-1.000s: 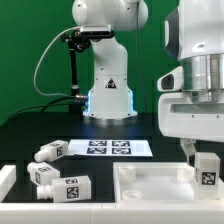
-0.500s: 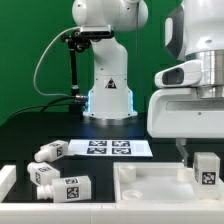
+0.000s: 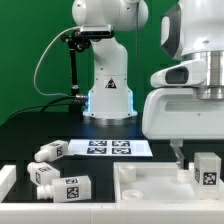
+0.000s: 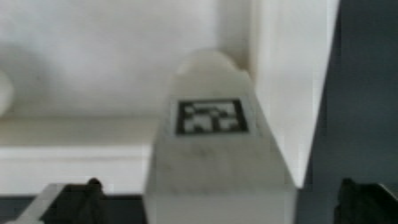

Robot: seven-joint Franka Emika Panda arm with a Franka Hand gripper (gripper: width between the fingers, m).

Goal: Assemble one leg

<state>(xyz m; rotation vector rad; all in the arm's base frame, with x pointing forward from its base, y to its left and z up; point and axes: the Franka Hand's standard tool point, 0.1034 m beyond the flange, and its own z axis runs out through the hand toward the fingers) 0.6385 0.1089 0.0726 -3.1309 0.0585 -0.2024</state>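
Note:
One white leg (image 3: 207, 168) with a square tag stands upright in the right corner of the white tray-like panel (image 3: 150, 190). My gripper (image 3: 190, 152) hangs just above it, with one dark finger (image 3: 178, 152) showing to the leg's left. In the wrist view the leg (image 4: 214, 130) lies between my two fingertips (image 4: 80, 197), with a gap on each side, so the gripper (image 4: 222, 200) is open around it. The panel's rim (image 4: 294, 60) runs beside the leg. Three more legs (image 3: 47, 151) (image 3: 40, 174) (image 3: 70, 188) lie at the exterior view's left.
The marker board (image 3: 105, 148) lies flat on the black table behind the panel. The arm's white base (image 3: 108, 85) stands at the back, with a cable and post (image 3: 72, 70) to its left. A white block (image 3: 6, 178) sits at the left edge.
My arm and hand have shifted toward the exterior view's left. The leg in the panel's corner has stayed where it was.

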